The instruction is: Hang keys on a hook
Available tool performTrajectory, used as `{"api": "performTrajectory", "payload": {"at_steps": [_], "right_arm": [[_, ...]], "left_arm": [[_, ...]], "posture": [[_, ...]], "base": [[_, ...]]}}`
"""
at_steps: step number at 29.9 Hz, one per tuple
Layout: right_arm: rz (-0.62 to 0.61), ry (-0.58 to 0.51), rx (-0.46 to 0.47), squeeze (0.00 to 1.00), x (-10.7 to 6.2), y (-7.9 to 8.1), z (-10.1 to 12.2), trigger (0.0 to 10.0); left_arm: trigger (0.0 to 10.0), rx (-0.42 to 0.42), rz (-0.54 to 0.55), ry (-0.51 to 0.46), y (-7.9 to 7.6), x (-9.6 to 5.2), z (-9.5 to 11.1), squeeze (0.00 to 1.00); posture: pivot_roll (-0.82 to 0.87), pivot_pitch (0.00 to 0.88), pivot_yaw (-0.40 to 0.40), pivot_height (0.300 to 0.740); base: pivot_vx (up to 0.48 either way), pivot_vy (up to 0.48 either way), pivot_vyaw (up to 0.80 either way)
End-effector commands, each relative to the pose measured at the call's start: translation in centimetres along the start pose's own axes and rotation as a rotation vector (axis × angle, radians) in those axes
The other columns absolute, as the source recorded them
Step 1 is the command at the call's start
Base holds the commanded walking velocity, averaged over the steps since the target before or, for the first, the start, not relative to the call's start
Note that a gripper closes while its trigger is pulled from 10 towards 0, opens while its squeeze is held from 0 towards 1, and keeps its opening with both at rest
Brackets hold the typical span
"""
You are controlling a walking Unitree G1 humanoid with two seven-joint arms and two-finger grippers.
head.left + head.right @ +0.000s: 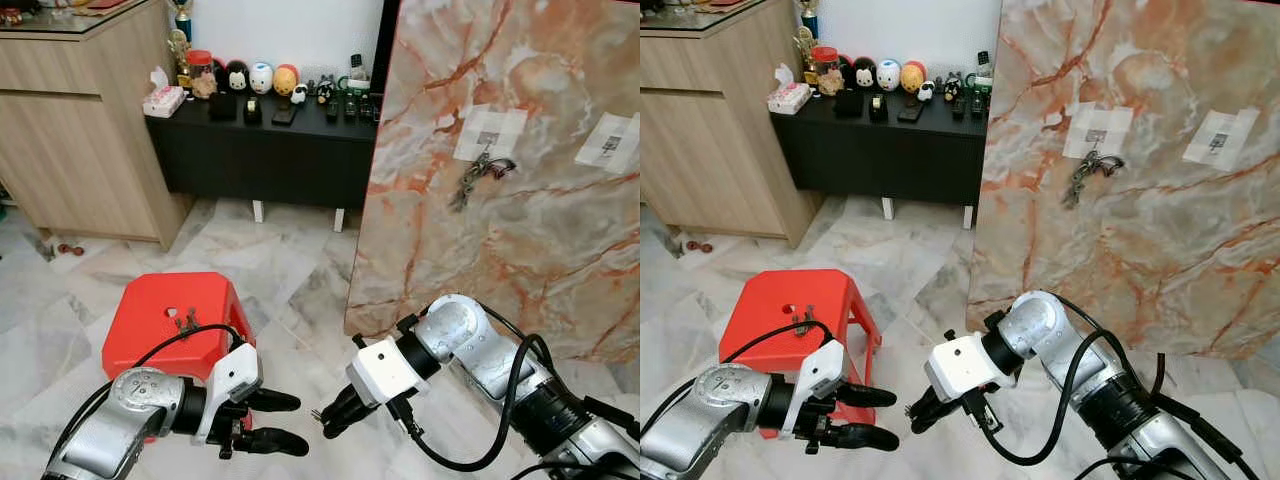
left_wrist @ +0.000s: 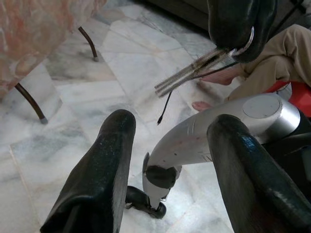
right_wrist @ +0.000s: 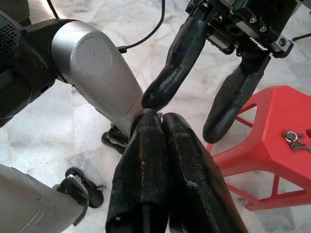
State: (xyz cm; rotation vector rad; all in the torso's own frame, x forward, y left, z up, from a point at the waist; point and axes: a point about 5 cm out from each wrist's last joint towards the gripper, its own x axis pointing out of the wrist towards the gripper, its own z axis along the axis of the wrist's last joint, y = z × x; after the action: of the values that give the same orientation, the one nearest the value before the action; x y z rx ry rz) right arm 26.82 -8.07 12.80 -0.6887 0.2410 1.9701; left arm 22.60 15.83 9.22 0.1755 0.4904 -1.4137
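Open floor [image 1: 290, 290] between red stool [image 1: 175, 320] and marble panel [image 1: 520, 200].

Hook [image 1: 487, 140], perhaps, too small behind keys [image 1: 470, 180]

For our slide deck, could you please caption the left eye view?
Both grippers, left open and right shut, hover low beside a red stool bearing keys.

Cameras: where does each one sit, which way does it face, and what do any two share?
Head eyes: high, facing down-forward at the red stool, marble board, both arms.
Left wrist: along the open left gripper toward the right gripper.
Right wrist: along the shut right gripper toward the left gripper.
Shared: stool with keys.
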Motion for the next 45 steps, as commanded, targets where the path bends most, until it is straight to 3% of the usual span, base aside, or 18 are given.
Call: {"api": "performTrajectory", "payload": {"at_steps": [1,20,21,22,23,24,27,28,30,31,32,33,37,41,42,43,44,45], "right_arm": [[-0.009,0.003,-0.013,0.00,-0.2,-0.4,0.2,10.0],[-0.031,-0.031,0.003,0.00,-0.3,-0.6,0.3,10.0],[-0.033,-0.030,0.003,0.00,-0.3,-0.6,0.3,10.0],[-0.039,-0.030,0.002,0.00,-0.3,-0.7,0.3,10.0],[-0.041,-0.030,0.001,0.00,-0.4,-0.7,0.3,10.0],[-0.044,-0.031,0.002,0.00,-0.4,-0.7,0.3,10.0],[-0.047,-0.032,0.002,0.00,-0.4,-0.8,0.3,10.0],[-0.053,-0.033,-0.002,0.00,-0.4,-0.9,0.4,10.0],[-0.056,-0.035,-0.005,0.00,-0.3,-1.0,0.5,10.0],[-0.058,-0.038,-0.006,0.00,-0.3,-1.1,0.6,10.0],[-0.064,-0.042,-0.009,0.00,-0.4,-1.2,0.7,10.0],[-0.067,-0.043,-0.011,0.00,-0.4,-1.3,0.7,10.0],[-0.073,-0.044,-0.014,0.00,-0.5,-1.4,0.8,10.0],[-0.079,-0.044,-0.015,0.00,-0.5,-1.4,0.8,10.0],[-0.079,-0.044,-0.015,0.00,-0.5,-1.4,0.8,10.0],[-0.080,-0.044,-0.014,0.00,-0.5,-1.4,0.8,10.0],[-0.080,-0.044,-0.014,0.00,-0.5,-1.4,0.8,10.0],[-0.082,-0.044,-0.013,0.00,-0.5,-1.4,0.7,10.0]], "left_arm": [[10.0,0.009,-0.008,-0.026,-0.2,0.3,0.8,0.00],[10.0,0.002,-0.072,-0.068,-1.3,1.0,1.6,0.00],[9.0,0.001,-0.073,-0.068,-1.3,1.0,1.7,0.00],[6.5,-0.001,-0.075,-0.068,-1.3,1.0,1.6,0.00],[5.8,-0.002,-0.076,-0.068,-1.3,1.0,1.6,0.00],[4.1,-0.003,-0.076,-0.068,-1.4,1.0,1.6,0.00],[2.7,-0.008,-0.073,-0.068,-1.3,1.1,1.6,0.00],[0.3,-0.012,-0.072,-0.074,-1.4,1.1,1.6,0.00],[0.2,-0.014,-0.072,-0.076,-1.4,1.1,1.6,0.00],[1.0,-0.015,-0.071,-0.075,-1.4,1.1,1.6,0.00],[6.4,-0.019,-0.069,-0.070,-1.4,1.2,1.6,0.00],[7.7,-0.019,-0.070,-0.067,-1.4,1.2,1.5,0.00],[10.0,-0.022,-0.069,-0.062,-1.4,1.2,1.3,0.00],[10.0,-0.029,-0.065,-0.063,-1.4,1.3,1.2,0.00],[7.8,-0.030,-0.063,-0.064,-1.4,1.3,1.2,0.00],[3.7,-0.030,-0.060,-0.065,-1.4,1.3,1.2,0.00],[3.7,-0.030,-0.059,-0.066,-1.3,1.2,1.2,0.00],[0.0,-0.029,-0.046,-0.066,-1.2,1.1,1.3,0.00]], "posture": [[0.07,0.000,-0.108,0.740],[0.06,0.000,-0.113,0.740],[0.06,0.000,-0.113,0.740],[0.06,0.000,-0.113,0.740],[0.06,0.000,-0.113,0.740],[0.06,0.000,-0.113,0.740],[0.06,0.000,-0.113,0.740],[0.06,0.000,-0.114,0.740],[0.06,0.000,-0.114,0.740],[0.06,0.000,-0.114,0.740],[0.06,0.000,-0.114,0.740],[0.06,0.000,-0.114,0.740],[0.06,0.000,-0.114,0.740],[0.06,0.000,-0.115,0.740],[0.06,0.000,-0.116,0.740],[0.06,0.000,-0.117,0.740],[0.06,0.000,-0.117,0.740],[0.07,0.000,-0.119,0.740]], "base": [[0.000,0.000,0.00],[0.000,0.000,0.00],[0.000,0.000,0.00],[0.000,0.000,0.00],[0.000,0.000,0.00],[0.000,0.000,0.00],[0.000,0.000,0.00],[0.000,0.000,0.00],[0.000,0.000,0.00],[0.000,0.000,0.00],[0.000,0.000,0.00],[0.000,0.000,0.00],[0.000,0.000,0.00],[0.000,0.000,0.00],[0.000,0.000,0.00],[0.000,0.000,0.00],[0.000,0.000,0.00],[0.000,0.000,0.00]]}}
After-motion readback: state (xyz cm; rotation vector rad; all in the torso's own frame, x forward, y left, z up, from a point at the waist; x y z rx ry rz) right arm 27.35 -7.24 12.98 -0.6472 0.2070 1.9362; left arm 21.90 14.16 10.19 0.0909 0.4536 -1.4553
